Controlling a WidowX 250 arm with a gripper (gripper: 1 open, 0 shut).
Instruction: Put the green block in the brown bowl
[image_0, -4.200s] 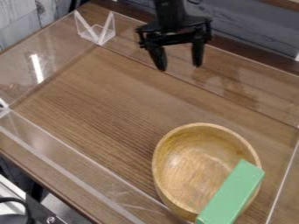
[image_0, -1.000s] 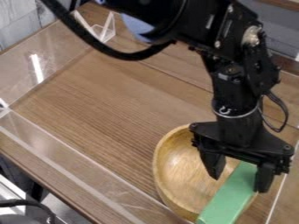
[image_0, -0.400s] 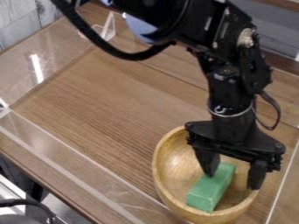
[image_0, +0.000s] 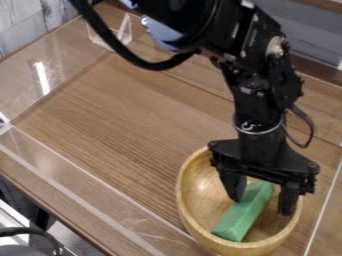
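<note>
The mint-green block lies slanted inside the brown bowl at the front right of the table. Its lower end points toward the bowl's front rim, and its upper end shows between the black fingers. My gripper hangs straight down over the bowl, open, one finger on each side of the block's upper end. Whether the fingers touch the block is unclear.
A clear acrylic wall runs along the left and front edges of the wooden table. A small clear stand sits at the back left. The black arm reaches in from the top.
The block has dropped from leaning on the bowl's front right rim to lying inside the bowl. The gripper has shifted slightly left and lower over it.
</note>
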